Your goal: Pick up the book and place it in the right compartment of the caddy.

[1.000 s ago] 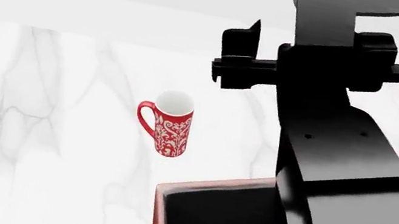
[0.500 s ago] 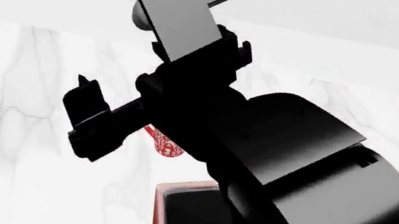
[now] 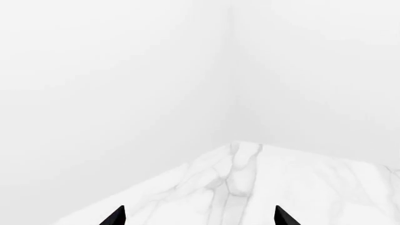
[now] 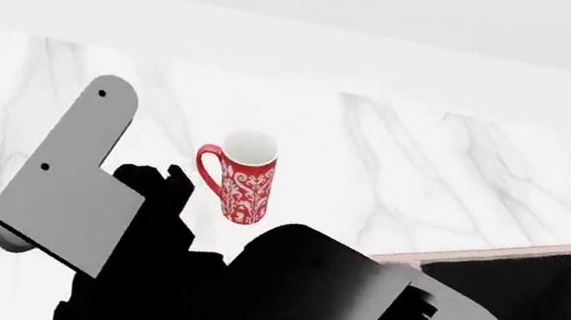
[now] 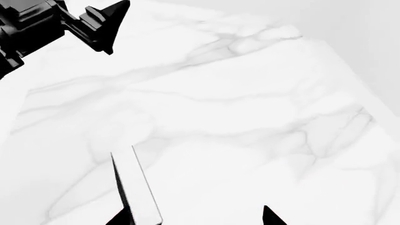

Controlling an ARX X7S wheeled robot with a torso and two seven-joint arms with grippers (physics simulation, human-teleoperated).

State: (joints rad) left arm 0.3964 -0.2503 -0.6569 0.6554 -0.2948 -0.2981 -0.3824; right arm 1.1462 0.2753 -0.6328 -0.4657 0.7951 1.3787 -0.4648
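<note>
You are at the very start: nothing is picked up and nothing is in the caddy point(image 4: 481, 253).

In the right wrist view, your right hand point(image 5: 194, 218) shows only two dark fingertips at the bottom edge. They are spread wide, with bare marble counter point(image 5: 250, 117) between them.

The book point(image 5: 136, 185) shows as a thin white slab with a black edge at the lower left of that frame. It is just beside one fingertip and not clamped by the pair. I cannot tell whether that fingertip touches it.

Your left hand point(image 3: 200, 219) is also spread, its two tips low in the left wrist frame. It holds nothing and looks out over a far corner of the counter.

In the head view a black arm point(image 4: 330, 309) fills the lower middle and hides the book. The red mug point(image 4: 241, 174) stands upright in mid-frame, well apart from the caddy, whose rim and dark compartments show at the lower right.

Everything is left to do. You must close on the book, lift it, carry it across to the caddy and lower it into the right compartment. Only part of that compartment shows at the frame edge.
</note>
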